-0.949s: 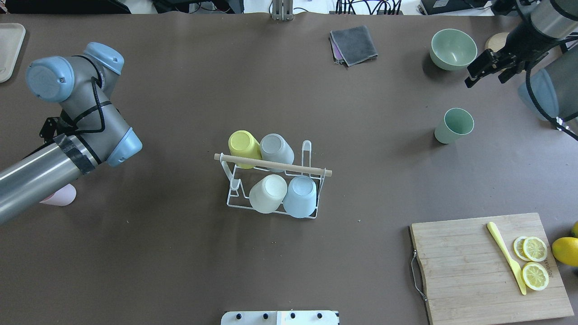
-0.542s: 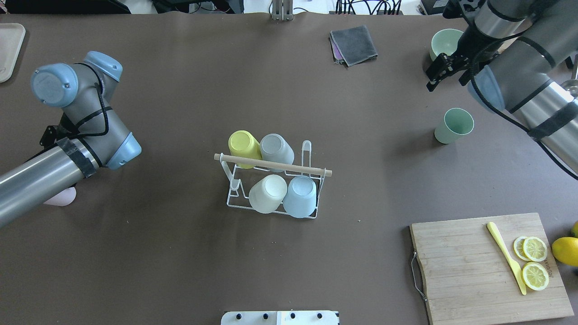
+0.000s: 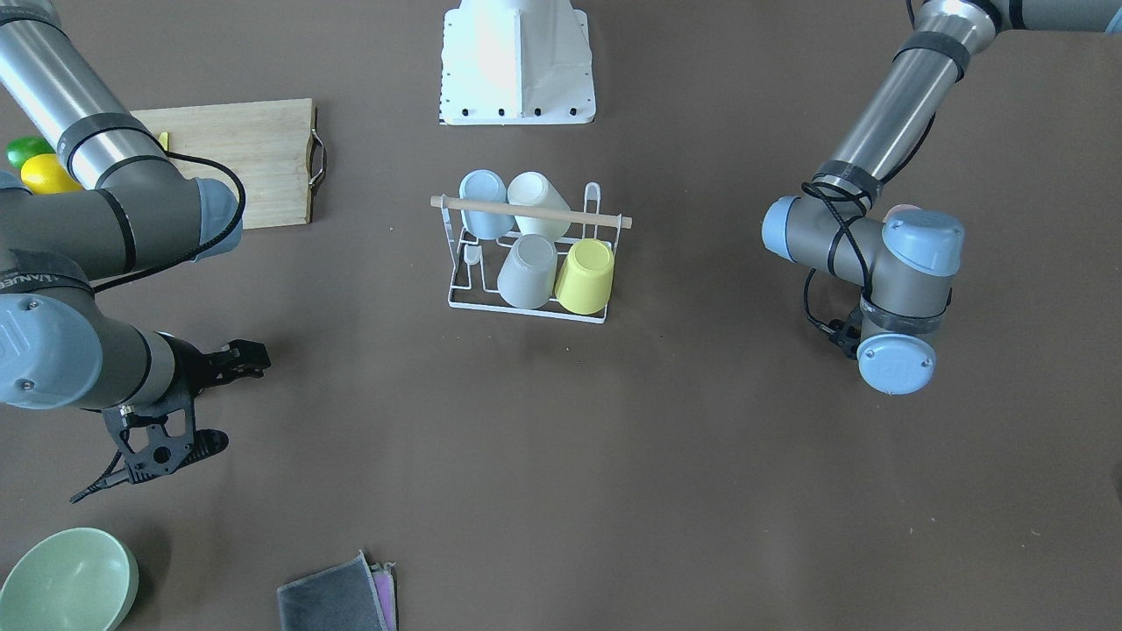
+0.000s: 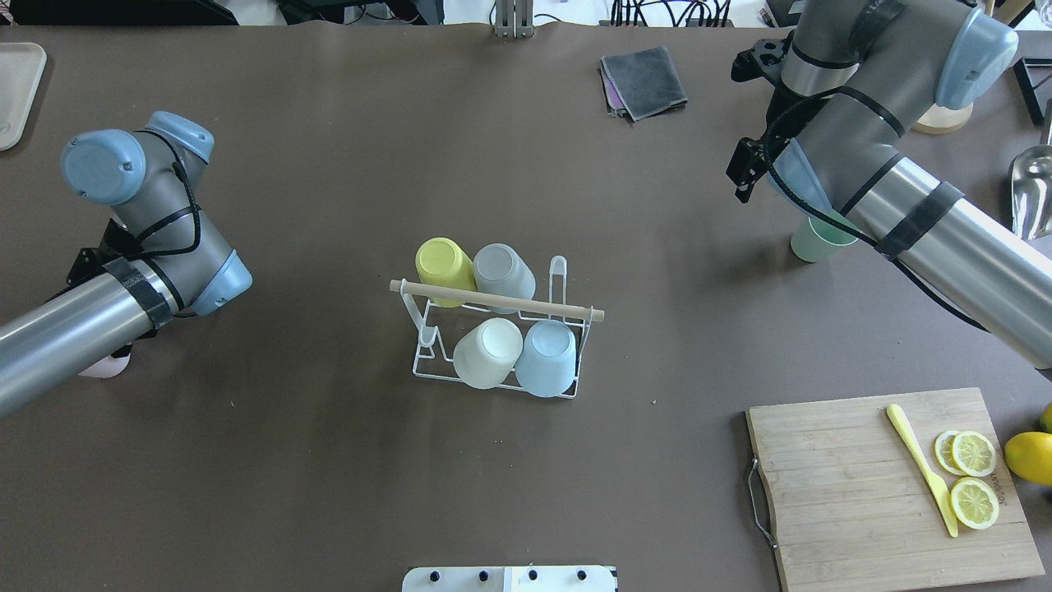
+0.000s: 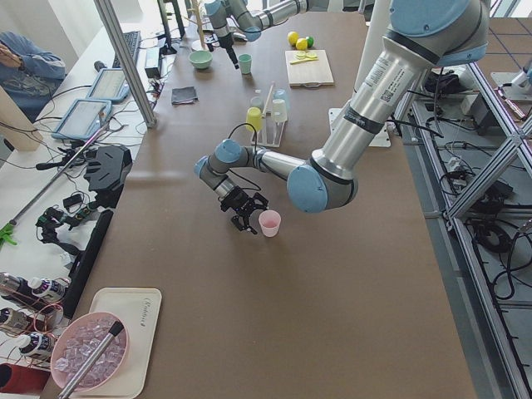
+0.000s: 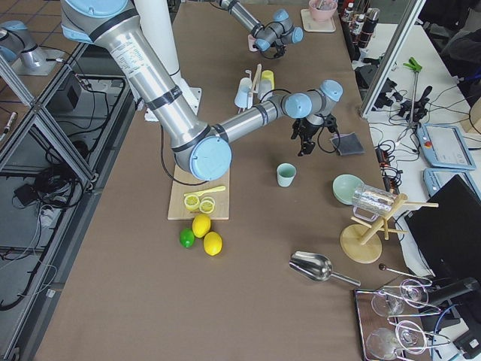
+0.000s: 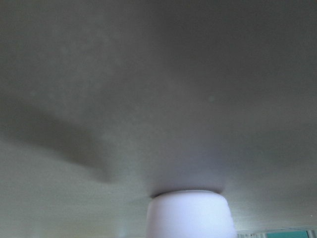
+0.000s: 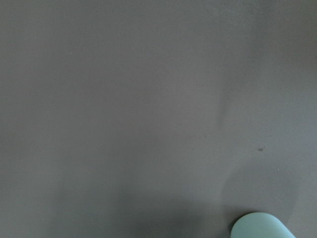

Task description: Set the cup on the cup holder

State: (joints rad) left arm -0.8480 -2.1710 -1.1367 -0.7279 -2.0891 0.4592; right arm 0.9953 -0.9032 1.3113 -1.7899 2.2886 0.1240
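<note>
We see a white wire cup holder (image 4: 493,300) and a smooth green cup (image 4: 809,243). Right gripper (image 3: 244,394) gapes empty; left gripper (image 5: 245,218), the same.

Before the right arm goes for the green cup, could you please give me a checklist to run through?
1. Right hand open: ok.
2. Green cup upright and standing free: ok.
3. Right hand centred over that cup: not ok; it shows only at the wrist view's bottom edge.
4. Free prong on the cup holder: ok, two are bare.
5. Left hand open or shut: open.
</note>
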